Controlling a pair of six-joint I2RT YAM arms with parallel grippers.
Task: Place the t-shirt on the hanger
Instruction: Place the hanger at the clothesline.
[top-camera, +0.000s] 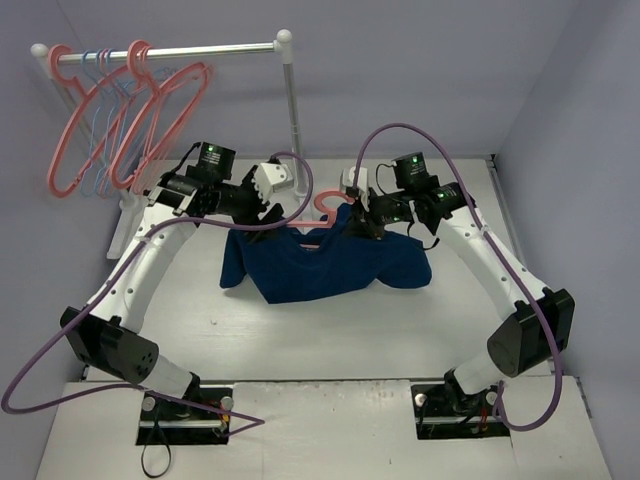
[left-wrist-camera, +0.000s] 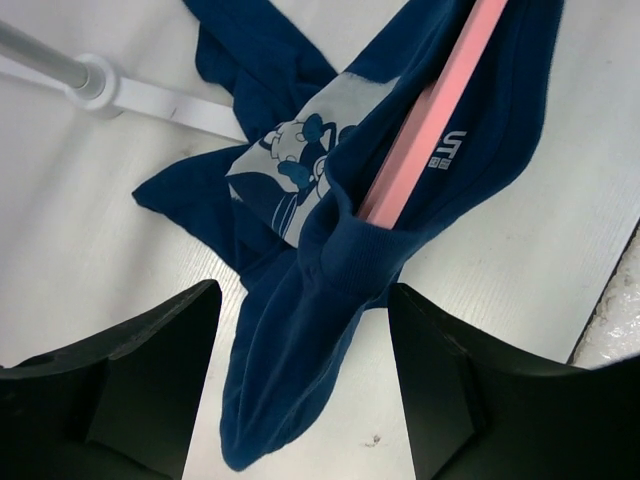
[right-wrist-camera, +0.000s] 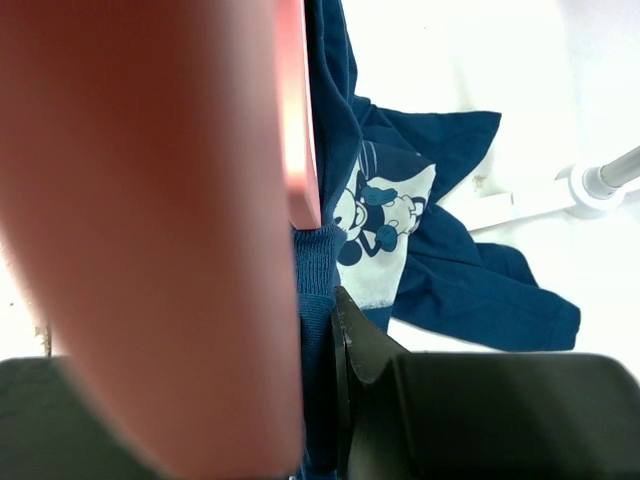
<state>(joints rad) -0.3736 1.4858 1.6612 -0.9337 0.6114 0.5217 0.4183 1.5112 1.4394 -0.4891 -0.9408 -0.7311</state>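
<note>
Above the middle of the table (top-camera: 330, 340), the t-shirt (top-camera: 320, 270) hangs bunched, its white print partly folded under. The hanger (top-camera: 327, 205) is at its far edge, with 1 pink arm pushed into the collar. The right gripper (top-camera: 362, 215) is clamped on the hanger beside the hook. The left gripper (top-camera: 272, 208) hovers over the shirt's left part, its 2 fingers (left-wrist-camera: 150, 380) spread wide, grasping nothing.

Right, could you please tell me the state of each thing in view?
t-shirt: bunched above the table, hanger arm inside its collar.
hanger: held, one arm in the t-shirt.
left gripper: open, cloth between its jaws.
right gripper: shut on the hanger.
spare hangers: hanging on the rail.
</note>
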